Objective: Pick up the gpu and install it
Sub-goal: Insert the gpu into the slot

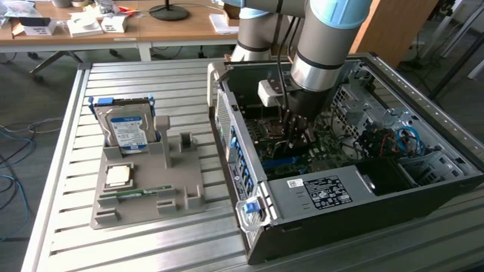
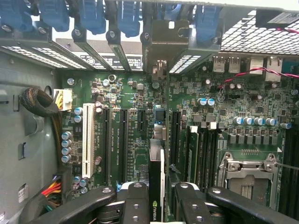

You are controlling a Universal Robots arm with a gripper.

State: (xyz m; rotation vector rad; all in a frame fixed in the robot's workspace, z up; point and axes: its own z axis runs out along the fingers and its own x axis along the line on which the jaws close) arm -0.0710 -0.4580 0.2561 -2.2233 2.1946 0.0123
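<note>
**Tool clenched on the gpu, low over the motherboard**
The tool (image 2: 161, 201) grips the gpu (image 2: 155, 173) edge-on, directly beneath itself. The gpu's long axis runs parallel to the motherboard's (image 2: 140, 154) long black slots (image 2: 123, 140), and it lies between two of them. The arm (image 1: 321, 54) drops upright into the open case (image 1: 318, 192).

Slatted aluminium table (image 1: 136, 238), central. Behind it: a long wooden desk (image 1: 174, 33) bearing white boxes (image 1: 83, 25) and a black round lamp base (image 1: 169, 12). Beside it, at the exterior view's left: grey floor (image 1: 34, 96) with loose blue cables (image 1: 9, 170). Beyond its far corner: brown wooden panel (image 1: 393, 28).
</note>
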